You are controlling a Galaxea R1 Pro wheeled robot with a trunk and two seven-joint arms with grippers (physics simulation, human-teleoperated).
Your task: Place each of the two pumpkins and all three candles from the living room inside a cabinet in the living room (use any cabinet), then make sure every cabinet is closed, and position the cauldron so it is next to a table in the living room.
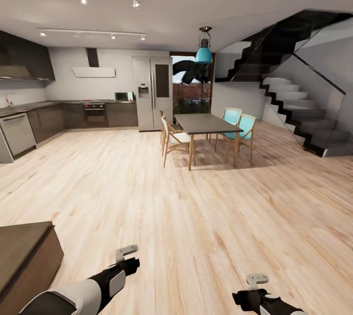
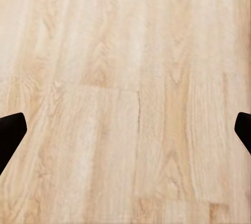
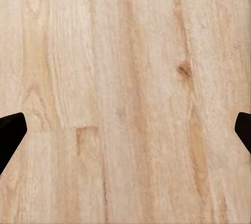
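The corner of a low dark brown wooden cabinet [image 1: 24,251] juts in at the lower left of the head view, just left of my left arm. My left gripper [image 1: 126,252] hangs over bare plank floor. In the left wrist view its dark fingertips [image 2: 10,132] stand wide apart, open, with only floorboards between them. My right gripper [image 1: 257,280] is low at the lower right, also over the floor. It is open too, its fingertips [image 3: 10,130] spread at the edges of the right wrist view. The pumpkins, candles, cauldron and low table are out of view.
A tall dining table [image 1: 206,124] with wooden and teal chairs [image 1: 242,131] stands mid-room ahead. Kitchen counters [image 1: 29,126] and a fridge [image 1: 154,92] line the far left wall. A dark staircase [image 1: 304,114] with a glass rail rises at the right. Wide light wood floor [image 1: 186,207] lies between.
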